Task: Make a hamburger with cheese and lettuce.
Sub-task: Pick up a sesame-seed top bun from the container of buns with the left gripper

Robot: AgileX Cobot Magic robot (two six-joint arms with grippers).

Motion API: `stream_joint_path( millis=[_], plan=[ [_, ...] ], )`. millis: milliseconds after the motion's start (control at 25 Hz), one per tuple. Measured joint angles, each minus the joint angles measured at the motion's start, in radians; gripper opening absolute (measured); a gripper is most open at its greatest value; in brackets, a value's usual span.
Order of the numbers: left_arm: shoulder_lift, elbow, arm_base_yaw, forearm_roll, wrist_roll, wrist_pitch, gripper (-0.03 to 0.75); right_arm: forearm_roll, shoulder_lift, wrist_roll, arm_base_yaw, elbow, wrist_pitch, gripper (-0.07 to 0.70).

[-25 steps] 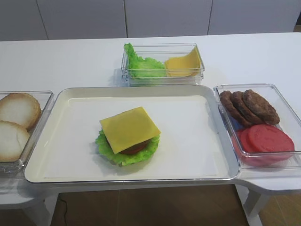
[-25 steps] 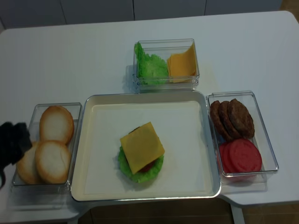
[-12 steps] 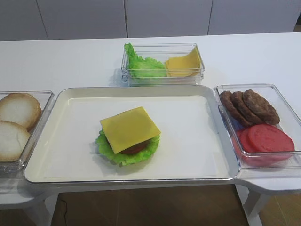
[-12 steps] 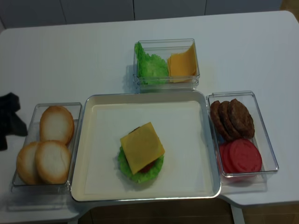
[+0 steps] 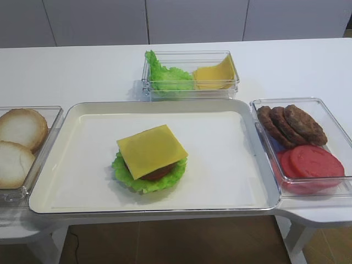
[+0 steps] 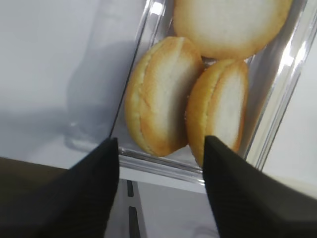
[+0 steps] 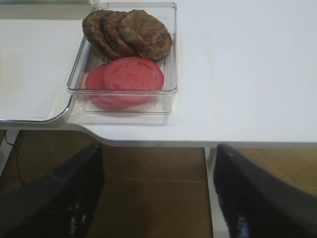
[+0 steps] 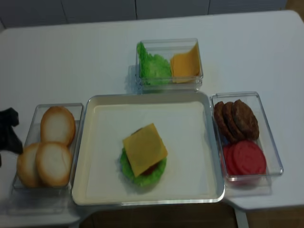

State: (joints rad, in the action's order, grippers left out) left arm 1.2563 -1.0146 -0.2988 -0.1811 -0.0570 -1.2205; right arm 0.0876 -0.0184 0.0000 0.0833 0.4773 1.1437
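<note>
The hamburger [image 5: 149, 160] stands in the middle of the metal tray [image 5: 231, 170] as an open stack with no bun dome on it. The lettuce [image 5: 127, 175] is the bottom frill, with reddish filling above it. The square cheese [image 5: 151, 149] lies on top. It also shows in the realsense view [image 8: 144, 149]. My left gripper [image 6: 159, 143] is open and empty, just left of the pale bun halves [image 6: 163, 101] in their clear box. It shows dark at the left edge of the realsense view [image 8: 8, 131]. My right gripper [image 7: 157, 149] is open and empty in front of the table's front edge.
A clear box [image 5: 190, 82] at the back holds a heap of green leaves and several yellow slices. A clear box [image 5: 330, 118] on the right holds brown patties [image 7: 128, 30] and red tomato slices [image 7: 126, 79]. The bun box [image 8: 35, 114] stands left of the tray.
In the realsense view my left gripper has drawn back to the left, off the bun box's edge. The food has not moved.
</note>
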Motion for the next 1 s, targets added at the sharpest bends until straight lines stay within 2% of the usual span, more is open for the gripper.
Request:
stream_joint_path(
  millis=[520, 1000],
  plan=[
    [0.083, 0.000, 0.000, 0.004, 0.103, 0.040, 0.401, -0.001, 0.000, 0.000, 0.000, 0.000, -0.002, 0.540],
    [0.147, 0.000, 0.000, 0.006, 0.110, 0.078, 0.400, -0.001, 0.000, 0.000, 0.000, 0.000, -0.002, 0.540]
  ],
)
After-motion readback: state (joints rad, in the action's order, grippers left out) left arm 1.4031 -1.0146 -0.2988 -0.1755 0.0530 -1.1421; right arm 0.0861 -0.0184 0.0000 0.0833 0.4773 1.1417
